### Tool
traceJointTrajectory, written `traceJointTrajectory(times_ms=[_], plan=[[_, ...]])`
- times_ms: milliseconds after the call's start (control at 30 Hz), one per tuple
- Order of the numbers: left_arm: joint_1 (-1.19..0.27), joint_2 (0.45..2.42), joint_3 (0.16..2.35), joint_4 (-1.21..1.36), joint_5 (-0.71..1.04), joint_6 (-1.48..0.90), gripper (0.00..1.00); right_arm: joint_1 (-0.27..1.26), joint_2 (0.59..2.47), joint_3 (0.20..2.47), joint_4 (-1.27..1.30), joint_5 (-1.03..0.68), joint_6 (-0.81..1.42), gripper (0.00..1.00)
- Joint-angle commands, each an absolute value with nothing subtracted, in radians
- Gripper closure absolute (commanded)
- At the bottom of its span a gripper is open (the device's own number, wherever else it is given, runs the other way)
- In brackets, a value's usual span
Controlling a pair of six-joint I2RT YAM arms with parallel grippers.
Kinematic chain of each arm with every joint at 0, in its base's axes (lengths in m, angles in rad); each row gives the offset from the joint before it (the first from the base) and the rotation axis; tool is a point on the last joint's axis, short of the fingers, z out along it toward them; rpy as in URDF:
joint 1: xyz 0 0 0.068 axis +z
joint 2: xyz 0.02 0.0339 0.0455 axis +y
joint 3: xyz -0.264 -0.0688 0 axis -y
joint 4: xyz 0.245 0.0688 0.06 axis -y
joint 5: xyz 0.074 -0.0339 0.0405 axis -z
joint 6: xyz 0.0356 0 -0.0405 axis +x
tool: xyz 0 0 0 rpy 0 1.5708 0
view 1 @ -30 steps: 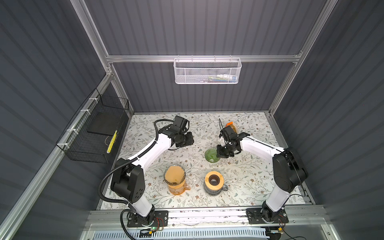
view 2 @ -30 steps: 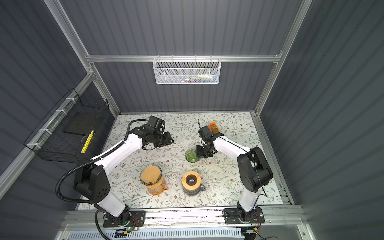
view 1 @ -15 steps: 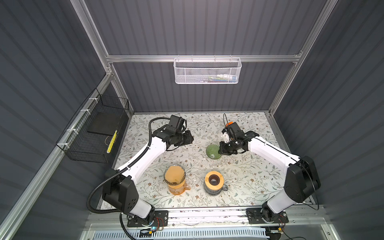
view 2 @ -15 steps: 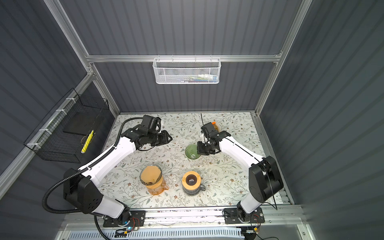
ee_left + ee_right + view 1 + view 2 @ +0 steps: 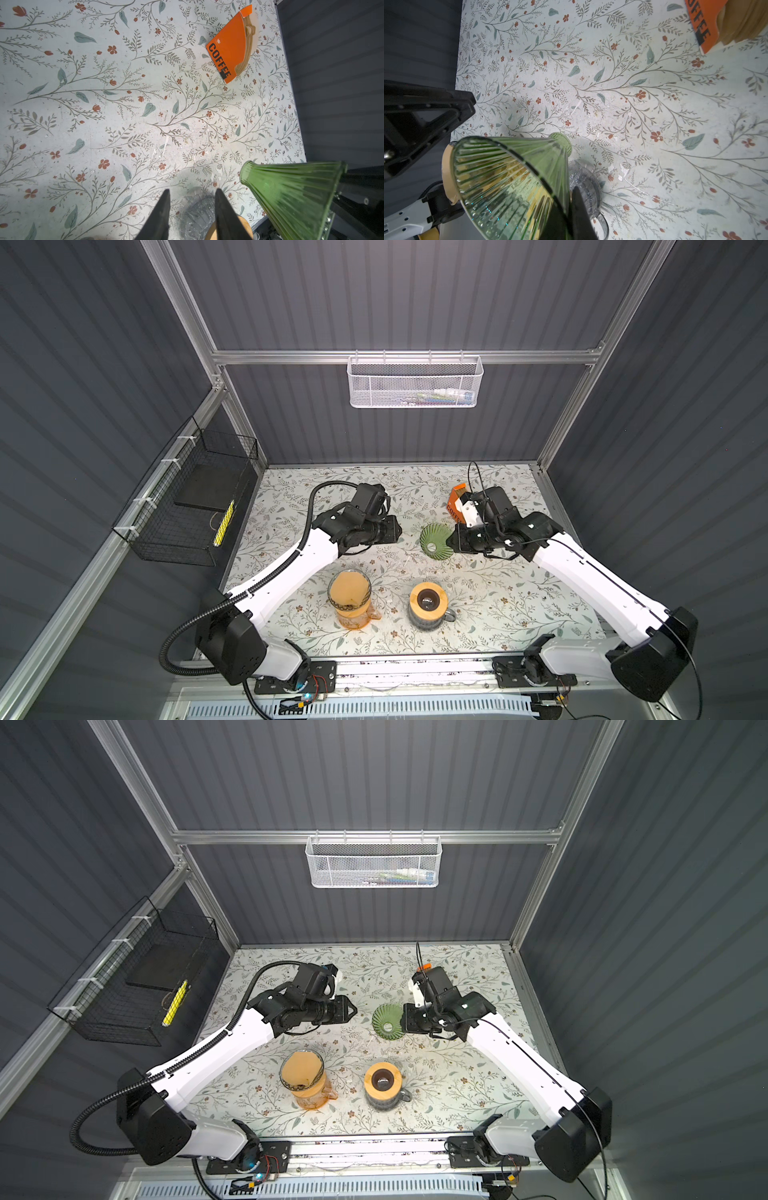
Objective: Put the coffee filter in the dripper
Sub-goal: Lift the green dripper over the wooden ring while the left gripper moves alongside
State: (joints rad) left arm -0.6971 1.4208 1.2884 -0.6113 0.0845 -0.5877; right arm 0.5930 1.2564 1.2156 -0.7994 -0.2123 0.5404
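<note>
My right gripper is shut on the rim of the green ribbed glass dripper. It holds the dripper above the table, roughly upright, narrow end down. Brown coffee filters are stacked in an orange COFFEE pack at the back right, behind the right wrist. My left gripper is open and empty, hovering just left of the dripper.
A glass carafe with a wooden collar and an orange glass jug with a tan top stand near the front. A white mesh basket hangs on the back wall, a black wire basket on the left wall.
The right gripper has carried the dripper slightly back and to the right. The left gripper has edged right, toward the dripper. Both arms' elbows have swung down toward the front.
</note>
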Motion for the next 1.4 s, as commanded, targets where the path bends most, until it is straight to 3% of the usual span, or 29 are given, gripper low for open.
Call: traceJointTrajectory(times_ms=[0,333,1367], plan=[[-0.715,1.378,1.275,-0.621,0.051,-0.595,0.63,0.633,1.212,1.214,-0.883,-0.161,0.561,1.0],[-0.764,1.349,1.284,-0.67,0.06,-0.596,0.64,0.755,1.124,1.168,-0.956,-0.135,0.629,1.0],[-0.834,1.208,1.158,-0.806,0.184,-0.616,0.66,0.888,1.242,1.118,-0.946,-0.19,0.661,1.0]])
